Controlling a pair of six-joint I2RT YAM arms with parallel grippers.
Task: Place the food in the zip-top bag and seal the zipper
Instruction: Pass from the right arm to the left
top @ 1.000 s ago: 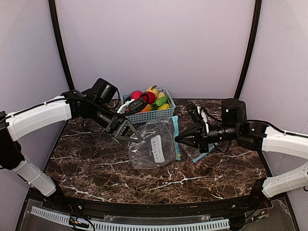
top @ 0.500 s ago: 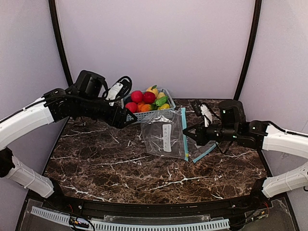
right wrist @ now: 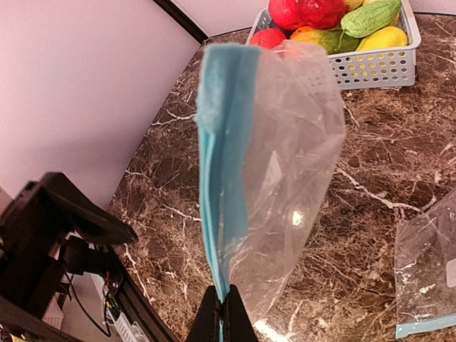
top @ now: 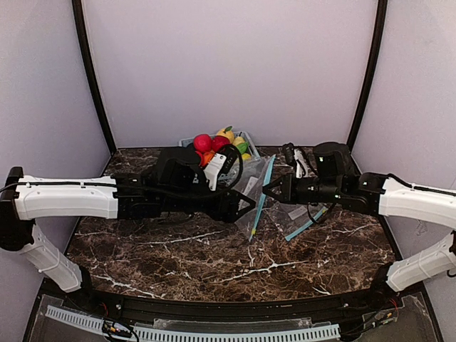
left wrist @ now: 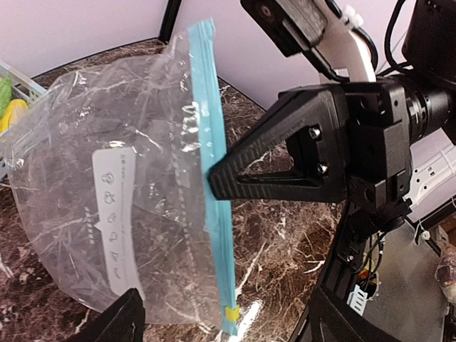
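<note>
The clear zip-top bag [top: 251,201] hangs edge-on above the table's middle, its white label [left wrist: 114,214] facing my left wrist camera. My right gripper [top: 268,191] is shut on the bag's light-blue zipper [left wrist: 211,214], pinching the strip [right wrist: 217,178] at about mid-length. My left gripper [top: 244,210] stands open just left of the bag, its jaws wide on either side of the bag's lower end and touching nothing. The food [top: 217,144], red round fruits and a long green piece [right wrist: 370,16], lies in the basket. The bag holds nothing.
A light-blue mesh basket [right wrist: 370,65] stands at the back centre against the wall. A second clear bag [top: 303,217] with a blue strip lies flat on the marble table [top: 178,249] under my right arm. Black posts rise at both back corners.
My left arm swung from beside the basket to the table's middle and its jaws opened. My right gripper turned the hanging bag edge-on.
</note>
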